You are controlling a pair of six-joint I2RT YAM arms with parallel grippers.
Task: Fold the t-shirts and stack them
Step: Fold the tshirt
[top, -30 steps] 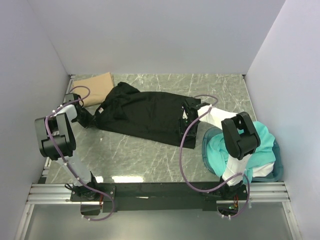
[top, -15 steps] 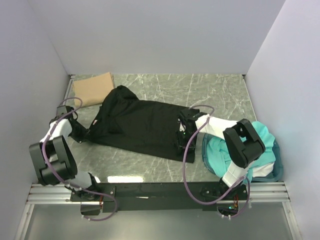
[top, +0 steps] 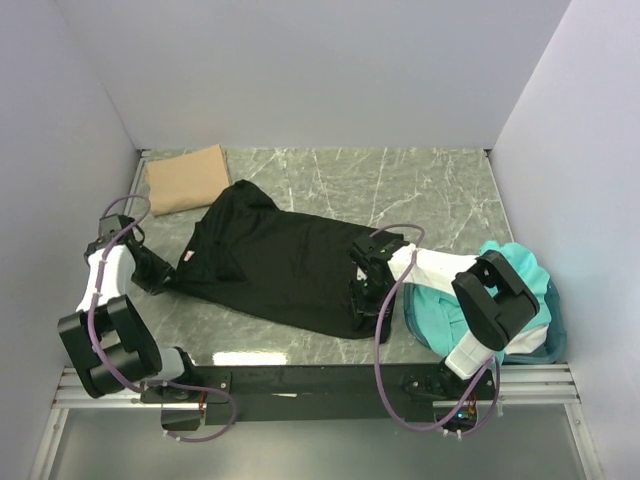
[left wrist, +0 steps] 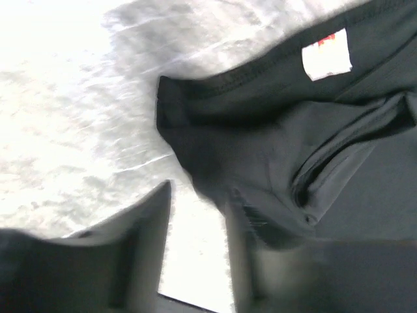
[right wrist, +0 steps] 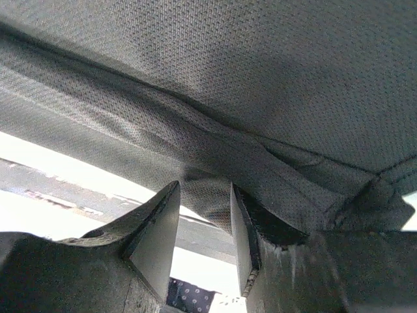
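Observation:
A black t-shirt (top: 280, 260) lies spread across the middle of the table, collar end to the left. My left gripper (top: 160, 280) sits at that collar edge. In the left wrist view it (left wrist: 197, 195) is open, with bare table between its fingers and the black t-shirt (left wrist: 260, 130) just beyond the tips. My right gripper (top: 360, 292) rests at the shirt's right end. Its fingers (right wrist: 203, 186) stand apart, and a fold of the black t-shirt (right wrist: 260, 78) dips between the tips. A folded tan t-shirt (top: 185, 178) lies at the back left. Teal t-shirts (top: 515, 290) fill a tub.
The round blue tub (top: 410, 305) stands at the near right, close beside my right arm. White walls close in the table on the left, back and right. A metal rail (top: 300, 380) runs along the near edge. A white label (left wrist: 326, 53) shows inside the black collar.
The black t-shirt has slid toward the near edge along with both grippers. My left gripper was shut on the collar edge and has opened, letting it go.

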